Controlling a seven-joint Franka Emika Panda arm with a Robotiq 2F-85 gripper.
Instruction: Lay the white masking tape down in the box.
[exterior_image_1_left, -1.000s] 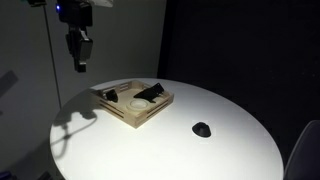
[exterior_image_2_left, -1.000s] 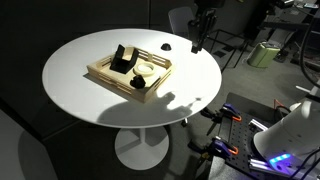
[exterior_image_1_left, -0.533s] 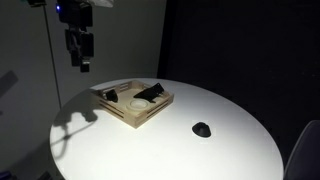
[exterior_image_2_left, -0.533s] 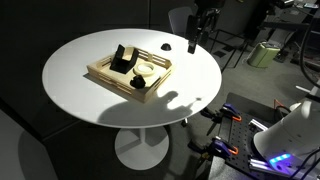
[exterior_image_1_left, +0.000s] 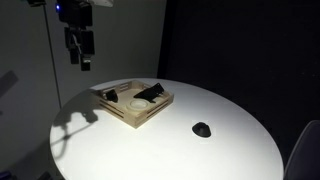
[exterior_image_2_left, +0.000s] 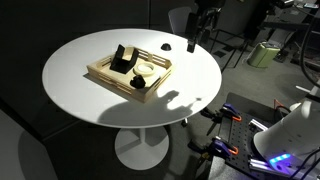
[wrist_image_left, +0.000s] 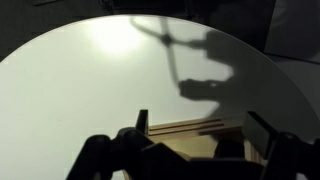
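Wrist view: jaws apart, empty. Black Robotiq gripper (exterior_image_1_left: 80, 63) has risen slightly, hangs high off round white counter (exterior_image_2_left: 90, 112). Off-white ring-shaped masking tape roll (exterior_image_2_left: 147, 69) lies inside shallow tan wooden box (exterior_image_2_left: 110, 83); task likely done.

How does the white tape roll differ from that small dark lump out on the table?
Colour: the white masking tape is pale cream; the dark lump is black. Place: the tape lies inside the box, the lump on the bare table outside it. Shape: the tape looks a low ring, the lump a solid mound. Both are small and untouched by the gripper.
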